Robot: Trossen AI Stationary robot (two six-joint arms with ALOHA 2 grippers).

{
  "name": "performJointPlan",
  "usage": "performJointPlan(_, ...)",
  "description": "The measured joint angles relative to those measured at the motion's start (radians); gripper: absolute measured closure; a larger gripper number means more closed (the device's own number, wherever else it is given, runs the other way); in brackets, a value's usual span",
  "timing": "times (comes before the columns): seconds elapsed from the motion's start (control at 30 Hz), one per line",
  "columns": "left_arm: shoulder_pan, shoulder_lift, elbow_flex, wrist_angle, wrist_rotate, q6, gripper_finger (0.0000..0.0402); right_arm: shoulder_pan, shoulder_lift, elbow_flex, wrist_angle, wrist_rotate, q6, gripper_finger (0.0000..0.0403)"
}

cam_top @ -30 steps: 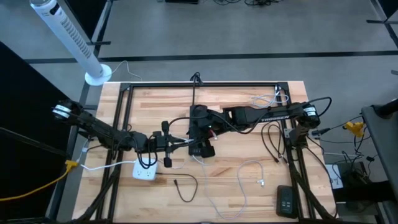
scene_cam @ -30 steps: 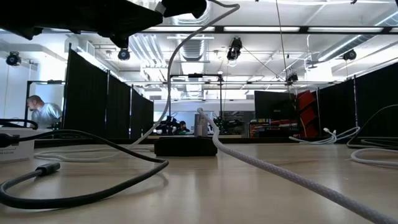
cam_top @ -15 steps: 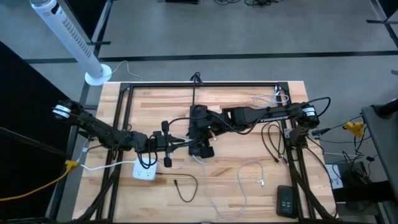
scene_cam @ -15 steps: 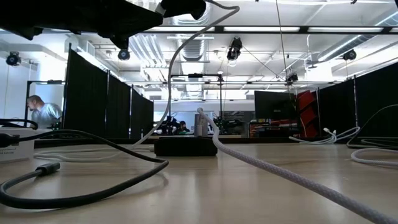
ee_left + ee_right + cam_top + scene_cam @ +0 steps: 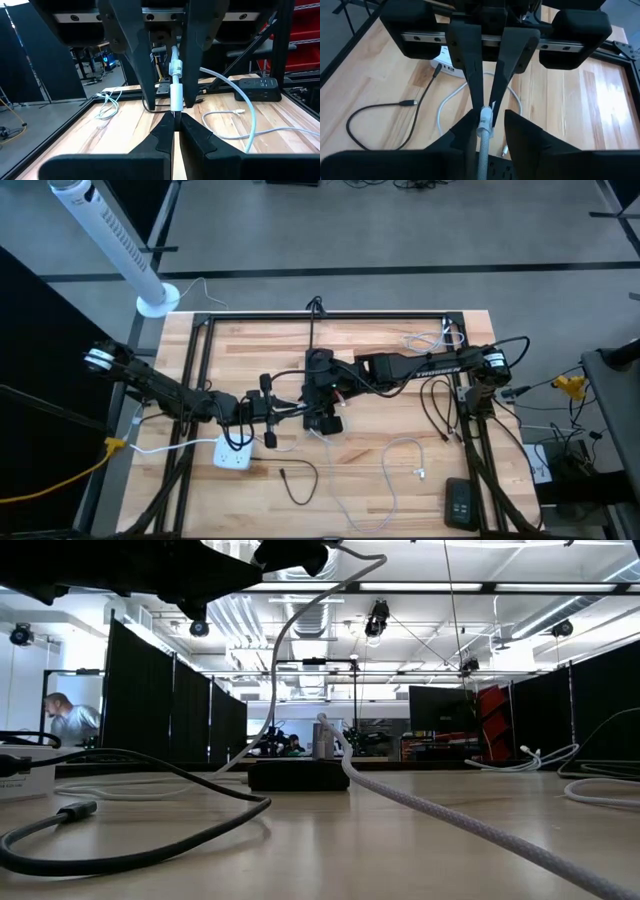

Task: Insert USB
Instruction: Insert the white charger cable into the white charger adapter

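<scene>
Both grippers meet at table centre, around one white cable

Left gripper (image 5: 173, 131) clamped on white plug (image 5: 176, 95); right gripper (image 5: 485, 131) closing on cable (image 5: 484, 150); white power strip (image 5: 233, 454) just beside left arm

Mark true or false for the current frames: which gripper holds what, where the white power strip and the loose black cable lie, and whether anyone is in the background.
1. The left gripper is shut on the white USB connector. True.
2. The right gripper is open and empty. False: it is closing on the white cable.
3. The white power strip lies at the table's right edge. False: it lies toward the left, near the left arm.
4. A loose black cable lies on the table. True.
5. A person shows in the low view's background. True.
</scene>
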Motion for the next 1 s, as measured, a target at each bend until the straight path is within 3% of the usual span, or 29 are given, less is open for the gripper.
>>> performJointPlan(0.23, 0.0, 0.0, 0.0, -0.016, -0.024, -0.006, 0.0397, 0.0, 0.0, 0.0, -0.002, 0.002, 0.008, 0.0388)
performJointPlan(0.53, 0.002, 0.0, 0.004, -0.037, -0.033, -0.01, 0.0397, -0.001, -0.001, 0.014, -0.049, 0.066, 0.019, 0.0389)
performJointPlan(0.87, 0.031, 0.004, 0.0, -0.298, -0.07, -0.09, 0.0335, -0.071, 0.01, 0.015, -0.21, 0.119, 0.107, 0.0389)
performJointPlan(1.0, 0.06, 0.006, 0.0, -0.324, -0.075, -0.13, 0.0327, -0.094, 0.035, 0.015, -0.249, 0.13, 0.127, 0.0389)
